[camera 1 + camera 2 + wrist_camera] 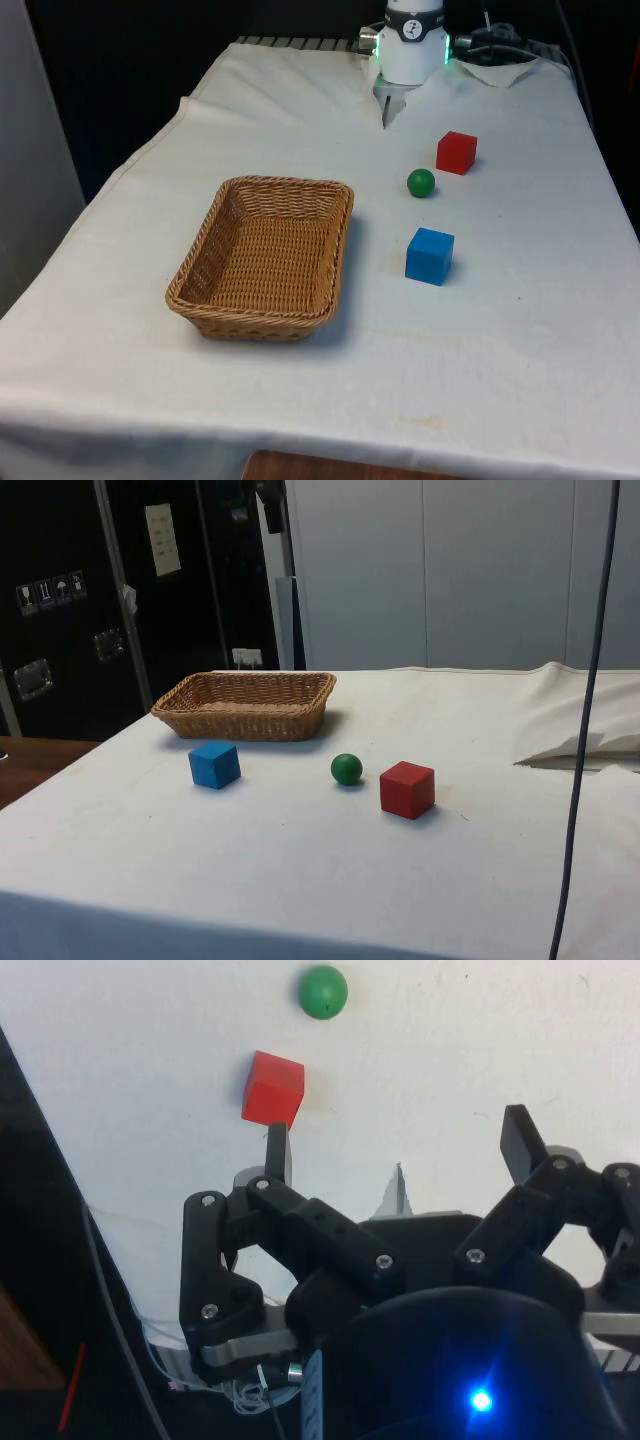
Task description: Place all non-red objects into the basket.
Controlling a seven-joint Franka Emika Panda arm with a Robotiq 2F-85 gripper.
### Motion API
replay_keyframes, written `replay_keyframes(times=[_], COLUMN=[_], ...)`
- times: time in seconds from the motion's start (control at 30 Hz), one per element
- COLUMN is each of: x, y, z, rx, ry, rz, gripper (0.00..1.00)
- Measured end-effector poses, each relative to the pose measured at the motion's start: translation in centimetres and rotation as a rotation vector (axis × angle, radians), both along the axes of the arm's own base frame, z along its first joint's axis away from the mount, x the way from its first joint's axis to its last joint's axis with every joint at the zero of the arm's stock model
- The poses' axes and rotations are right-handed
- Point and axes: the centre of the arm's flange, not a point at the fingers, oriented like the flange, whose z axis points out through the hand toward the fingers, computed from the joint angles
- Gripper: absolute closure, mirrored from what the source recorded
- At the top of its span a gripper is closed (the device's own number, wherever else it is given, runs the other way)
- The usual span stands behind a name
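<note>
A white-clothed table, the task not yet begun: I hold the black two-finger gripper high above the far end of the table, its fingers spread wide with nothing between them, because nothing has been chosen yet.

The rectangular woven wicker basket sits empty toward the front view's left, its long side running away from the robot. The three pieces lie in a loose line on the bare cloth toward the front view's right, well apart from the basket, so each will need its own carry.

The blue wooden cube lies nearest the basket. The small green ball rests just beyond it, near the red wooden cube but not touching it (a gap shows clearly in the side view). The red cube sits closest to the robot, and from the wrist it appears just past one fingertip.

My reading: blue cube and green ball go in, the red cube stays. I judge the ball the trickier pick, since it may roll under a careless close, and its red neighbour leaves less room for the fingers.
</note>
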Motion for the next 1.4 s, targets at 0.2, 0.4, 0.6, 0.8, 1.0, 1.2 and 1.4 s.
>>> replay_keyframes(times=[0.2,0.4,0.6,0.8,1.0,1.2,1.4], x=[-1.0,-2.2,-3.5,-5.1,-6.2,-7.7,-8.3], y=[-0.2,-0.4,-0.6,-0.7,-0.7,-0.8,-0.9], z=[-0.1,-0.3,-0.3,-0.5,-0.8,-1.5,-2.3], rx=[0.005,0.011,0.019,0.028,0.032,0.022,0.003], ry=[0.005,-0.005,-0.018,-0.033,-0.040,-0.050,-0.050], rz=[-0.004,-0.003,-0.001,0.001,0.003,0.005,0.009], gripper=[0.00,0.00,0.00,0.00,0.00,0.00,0.00])
